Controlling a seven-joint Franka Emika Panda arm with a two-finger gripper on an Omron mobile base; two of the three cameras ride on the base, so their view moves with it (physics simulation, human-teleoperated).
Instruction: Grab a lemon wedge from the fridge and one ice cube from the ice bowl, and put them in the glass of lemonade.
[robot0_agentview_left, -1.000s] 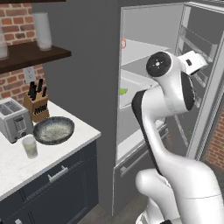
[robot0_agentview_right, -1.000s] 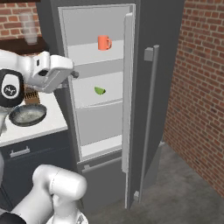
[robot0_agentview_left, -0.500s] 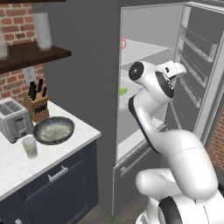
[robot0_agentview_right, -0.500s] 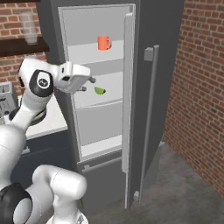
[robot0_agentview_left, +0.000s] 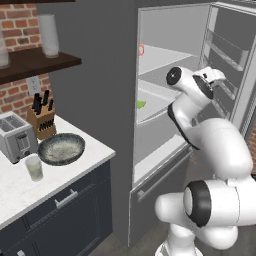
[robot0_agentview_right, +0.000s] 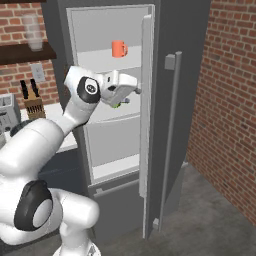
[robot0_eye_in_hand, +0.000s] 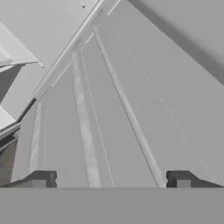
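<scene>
The white arm's two-finger gripper (robot0_agentview_right: 131, 90) is reaching into the tall dark grey fridge (robot0_agentview_right: 185, 75), whose door is standing open on white shelves. Its jaws are standing wide apart and gripping nothing. The tiny yellow-green lemon wedge (robot0_agentview_left: 141, 104) is lying on a middle shelf, near the hand. An orange mug (robot0_agentview_right: 119, 48) is sitting on the shelf above. On the white surface (robot0_agentview_left: 30, 192), the wide dark grey ice bowl (robot0_agentview_left: 62, 149) is resting beside the small clear glass of lemonade (robot0_agentview_left: 34, 168) and the silver toaster (robot0_agentview_left: 16, 136).
</scene>
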